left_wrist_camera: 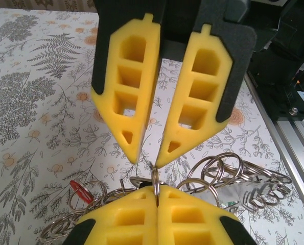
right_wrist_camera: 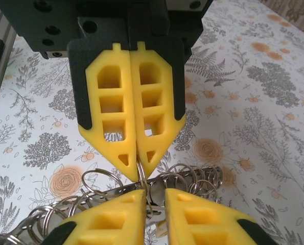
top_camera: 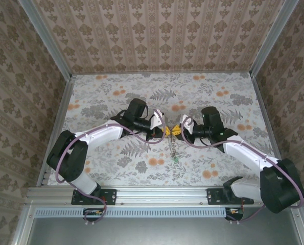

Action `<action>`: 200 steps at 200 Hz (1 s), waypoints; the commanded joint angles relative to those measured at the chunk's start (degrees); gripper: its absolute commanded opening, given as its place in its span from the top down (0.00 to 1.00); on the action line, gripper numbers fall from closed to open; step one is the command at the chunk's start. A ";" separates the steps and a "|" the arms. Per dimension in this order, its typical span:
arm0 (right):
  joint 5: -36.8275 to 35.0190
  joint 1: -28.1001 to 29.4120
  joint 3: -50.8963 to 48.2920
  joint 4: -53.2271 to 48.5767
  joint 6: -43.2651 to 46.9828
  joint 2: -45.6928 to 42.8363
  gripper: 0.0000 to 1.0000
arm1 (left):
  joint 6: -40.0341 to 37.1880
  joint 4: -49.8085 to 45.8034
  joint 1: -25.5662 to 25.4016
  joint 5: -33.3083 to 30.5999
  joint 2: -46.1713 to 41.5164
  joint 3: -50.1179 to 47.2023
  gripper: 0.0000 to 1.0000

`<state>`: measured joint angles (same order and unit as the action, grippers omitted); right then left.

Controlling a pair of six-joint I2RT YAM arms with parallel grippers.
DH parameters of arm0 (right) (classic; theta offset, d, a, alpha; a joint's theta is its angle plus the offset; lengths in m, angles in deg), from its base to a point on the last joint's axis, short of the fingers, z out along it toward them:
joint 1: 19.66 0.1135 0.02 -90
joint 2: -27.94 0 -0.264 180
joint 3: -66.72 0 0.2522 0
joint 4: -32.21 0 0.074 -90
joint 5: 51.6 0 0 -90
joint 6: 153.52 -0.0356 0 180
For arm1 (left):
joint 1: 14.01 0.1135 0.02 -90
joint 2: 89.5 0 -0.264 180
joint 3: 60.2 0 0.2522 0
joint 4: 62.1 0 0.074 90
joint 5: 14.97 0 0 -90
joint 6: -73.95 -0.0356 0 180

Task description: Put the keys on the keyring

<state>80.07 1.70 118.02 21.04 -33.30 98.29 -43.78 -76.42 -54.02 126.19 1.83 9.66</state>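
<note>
Threading a key here is a job for small, slow moves, we judge: the left gripper [left_wrist_camera: 157, 193] should serve as the fixed clamp while the right gripper [left_wrist_camera: 148, 162] does the fine work, and any twist ought to follow the curve of the wire so that nothing springs out. We see the left gripper closed tight on the keyring [left_wrist_camera: 155, 179], its yellow fingers [left_wrist_camera: 126, 214] pressed together with the thin wire standing edge-on out of the seam. The right gripper faces it tip to tip, jaws parted by a narrow slit with the same wire between them; the gap looks wider than the wire, so we would not call it a firm pinch. For a clean pass we would close the right side only once the wire sits squarely in that slit, since the two pairs of tips nearly touch. A tangle of small split rings [left_wrist_camera: 213, 171] lies just beside and behind the clamped spot, over the flowered counter [left_wrist_camera: 34, 102], with the red key [left_wrist_camera: 79, 189] off to one side among them; from above, the green key [top_camera: 176, 160] shows at the end of a strand trailing from the grippers toward the arm bases, apart from the fingers
</note>
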 commanded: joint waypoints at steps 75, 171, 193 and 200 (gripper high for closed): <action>-3.58 -0.34 1.14 -4.38 2.43 0.31 0.87 | 1.45 2.67 0.46 2.81 -2.68 0.06 1.00; 4.86 -0.30 4.38 -5.93 3.76 0.03 0.77 | 1.10 2.10 0.54 3.08 -3.20 0.11 1.00; 4.94 -0.32 4.44 -4.14 3.54 0.89 0.78 | 1.03 1.96 0.56 3.09 -3.25 0.22 1.00; 5.21 -0.36 4.62 -4.01 3.53 1.29 0.78 | 1.05 1.96 0.55 3.15 -3.23 0.31 1.00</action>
<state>82.48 1.59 121.01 16.56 -30.30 98.18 -42.99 -75.79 -53.67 126.49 0.76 9.55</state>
